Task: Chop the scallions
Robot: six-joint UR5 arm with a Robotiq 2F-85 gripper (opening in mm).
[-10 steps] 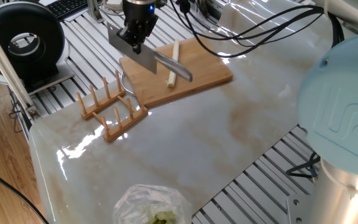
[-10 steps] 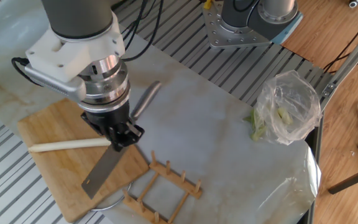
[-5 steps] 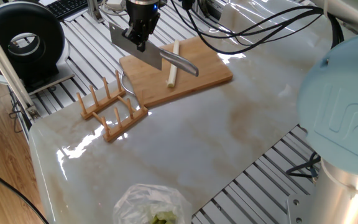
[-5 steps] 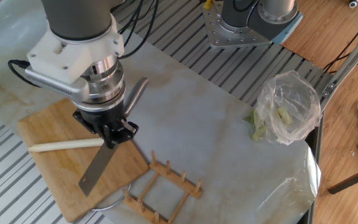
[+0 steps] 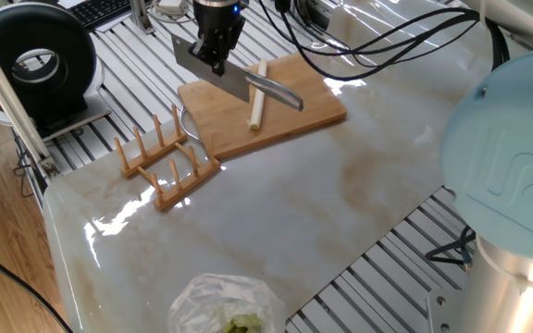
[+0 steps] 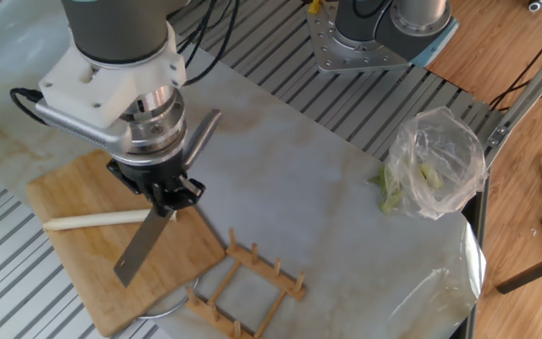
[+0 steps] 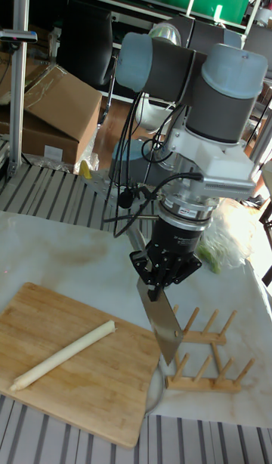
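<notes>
I am clamping my gripper shut on the cleaver, my fingers pinching it by the middle of the blade. The blade is angling down and away from my wrist, and its metal handle is sticking up and out on the other side. In the tall fixed view the blade is pointing down toward the near edge of the wooden cutting board, and it looks to be hanging above the board rather than resting on it, though I cannot tell the gap for sure.

The scallion is lying whole on the board, a single pale stalk. In one fixed view the cleaver is sitting just beside its upper part, the handle crossing in front of it. In the other fixed view the stalk is stretching out across the board, one end disappearing behind my blade. In the tall fixed view it is lying diagonally on the board, apart from the blade tip.

A wooden dish rack is standing on the marble table just beside the board. A clear plastic bag with green bits is sitting well apart from the board, toward the table's other end.
</notes>
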